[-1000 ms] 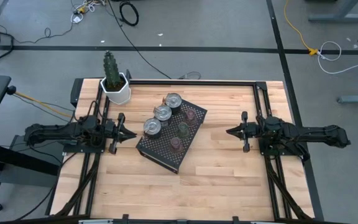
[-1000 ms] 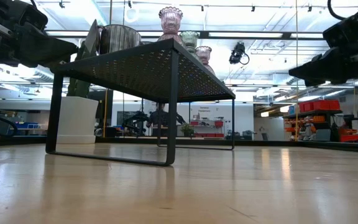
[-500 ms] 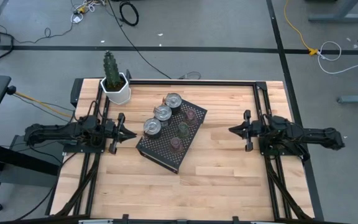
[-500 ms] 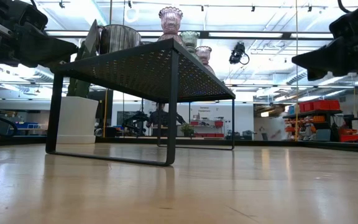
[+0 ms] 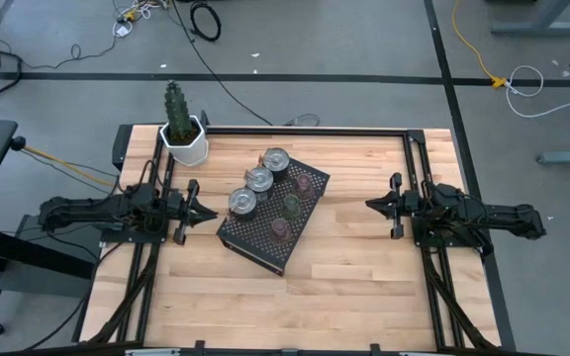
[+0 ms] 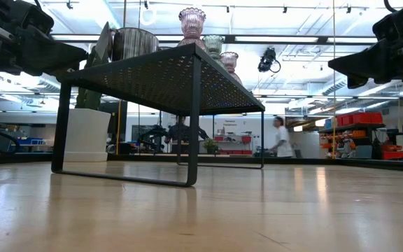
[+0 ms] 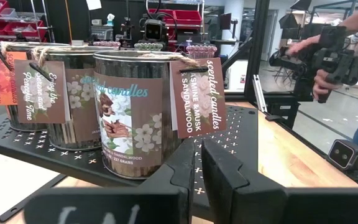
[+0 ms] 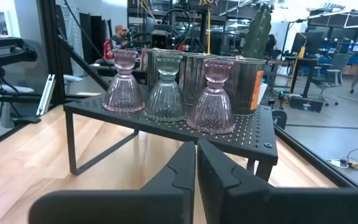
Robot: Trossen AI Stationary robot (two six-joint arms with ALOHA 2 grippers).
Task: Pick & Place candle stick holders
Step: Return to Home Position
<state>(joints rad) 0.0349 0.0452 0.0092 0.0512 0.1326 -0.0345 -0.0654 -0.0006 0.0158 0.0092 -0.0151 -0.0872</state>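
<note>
While left gripper (image 5: 210, 212) and right gripper (image 5: 368, 206) are sitting pinched together, tins (image 7: 138, 118) ahead of left are mostly hiding glass holders (image 8: 166, 93).

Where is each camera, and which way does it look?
High: above the table, looking straight down; shows both arms, left claw and right claw.
Low: at tabletop height, looking level at the black shelf; arms at upper corners.
Left wrist: on that arm, past its shut claw toward the silver tins.
Right wrist: likewise, past its shut claw toward the glass holders.
All four share the shelf.
</note>
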